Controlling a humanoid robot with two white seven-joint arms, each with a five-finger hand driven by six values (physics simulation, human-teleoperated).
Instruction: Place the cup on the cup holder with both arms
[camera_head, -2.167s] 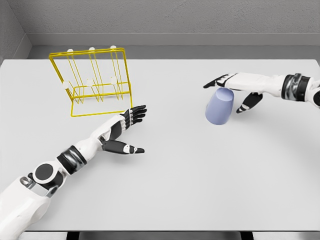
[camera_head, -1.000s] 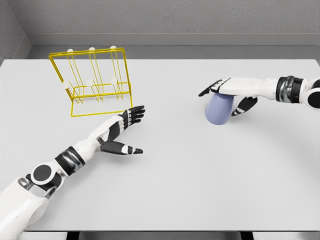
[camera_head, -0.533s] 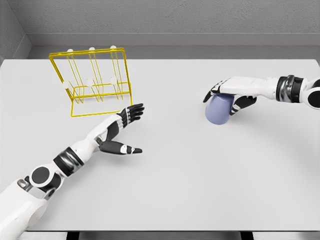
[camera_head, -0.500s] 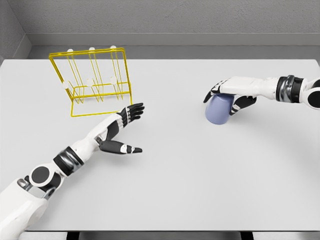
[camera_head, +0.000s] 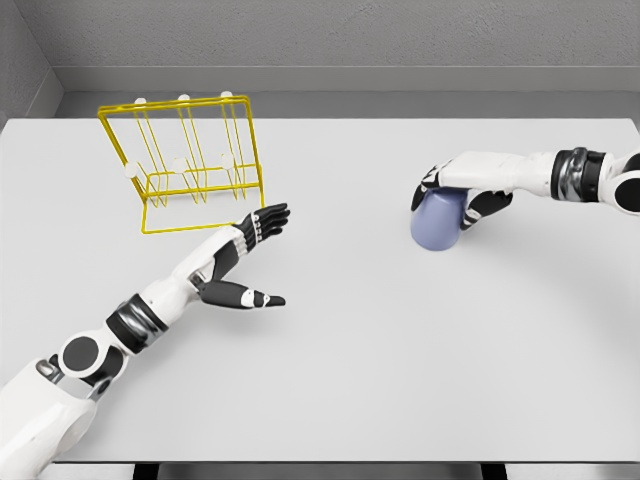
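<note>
Progress was early: the right hand (camera_head: 462, 188) had clasped the upturned lavender plastic cup (camera_head: 438, 219), which sat on the white table (camera_head: 400, 340), well apart from the yellow wire cup holder (camera_head: 185, 165). The left hand (camera_head: 250, 255) lay spread, empty; transfer remained.

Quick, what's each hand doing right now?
Left hand: open, fingers spread, holding nothing, near the yellow rack.
Right hand: closed around the top of the blue cup.

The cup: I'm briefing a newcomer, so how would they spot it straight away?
On the white table, look right of centre. The cup stands there, the right hand closed over its top. It is the only solid lilac thing; the rack far left is yellow wire.
</note>
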